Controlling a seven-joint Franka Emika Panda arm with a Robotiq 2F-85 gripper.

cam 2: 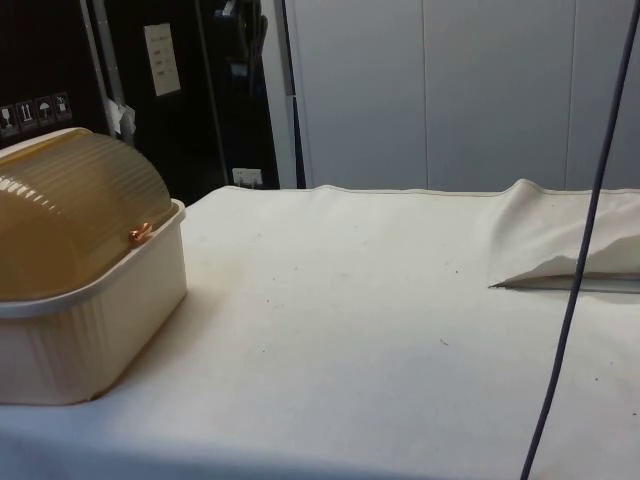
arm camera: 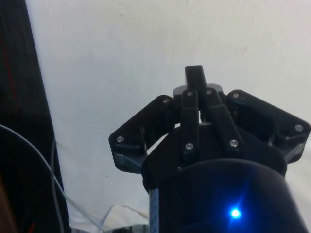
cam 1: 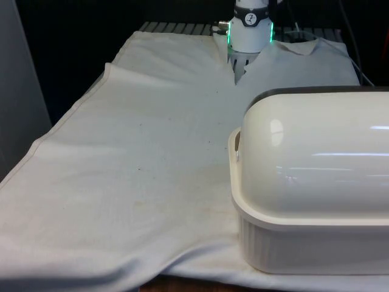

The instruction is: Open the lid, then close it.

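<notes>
White cloth (cam 1: 134, 182) covers the whole table, creased and slightly stained, with black curtains at the far end and pale panels and dark cabinets along the side; on it stands the bread box (cam 1: 310, 243), a cream ribbed tub at the near edge on the front view's right, its long axis running across the table's width as far as I can judge; the domed lid (cam 1: 316, 164) sits fully down on the tub's rim, so the opening has not begun; in the side view the lid (cam 2: 70, 215) looks amber and ribbed, with a small copper-coloured pivot (cam 2: 140, 234) at the end wall, which suggests it rolls back about that axis; the arm's white base (cam 1: 250, 33) rises at the far end, well apart from the box; the gripper (arm camera: 195, 77) hangs above bare cloth, its fingers pressed together and pinching nothing; my judgement is that the box lies away from the base toward the near edge, so the coming move is a long reach to the lid's lower edge.
</notes>
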